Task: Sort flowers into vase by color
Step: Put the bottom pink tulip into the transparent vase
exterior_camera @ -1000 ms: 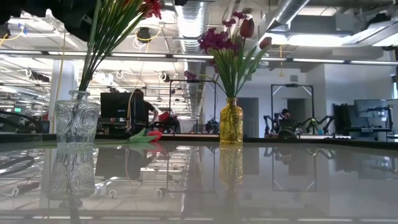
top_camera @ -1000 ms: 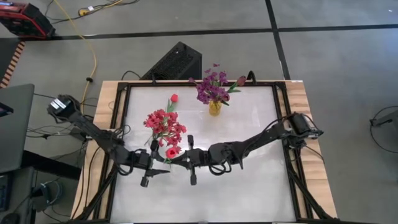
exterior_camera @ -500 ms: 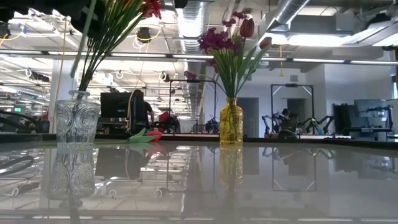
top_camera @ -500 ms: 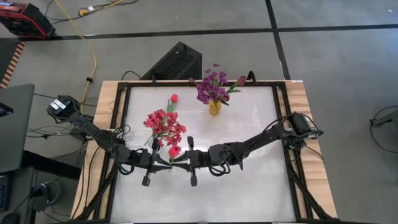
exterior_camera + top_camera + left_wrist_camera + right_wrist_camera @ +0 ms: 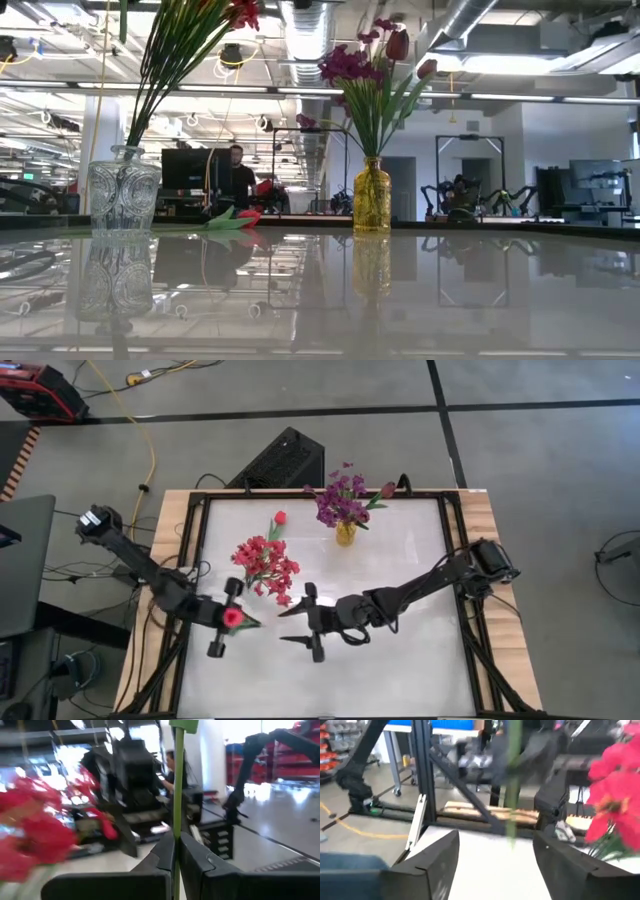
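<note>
My left gripper (image 5: 237, 619) is above the table's near left part, shut on a red tulip (image 5: 232, 617) whose thin green stem (image 5: 177, 780) stands upright. My right gripper (image 5: 290, 626) stands open a little to its right, fingers pointing at it, with nothing between them (image 5: 496, 842). A clear glass vase (image 5: 123, 195) holds pink-red flowers (image 5: 265, 563). A yellow vase (image 5: 371, 196) at the far middle holds purple flowers (image 5: 342, 500) and a dark tulip (image 5: 387, 490). Another red tulip (image 5: 280, 517) lies flat on the table. My left gripper pinches the tulip's green stem (image 5: 176, 817) between its two fingers (image 5: 162, 854), which come level from the table's left and lie across it. The stem stands upright with the red bloom on top, lifted clear of the table.
A black box (image 5: 285, 457) sits behind the table's far edge. The white tabletop (image 5: 400, 660) has free room at its near and right parts. A black frame (image 5: 455, 550) runs along the table's sides. A person (image 5: 236, 175) shows in the room beyond.
My left gripper has shut on the tulip's stem and raised it a little. My right gripper, which was shut at the same stem, has opened and let go, staying about where it was.
</note>
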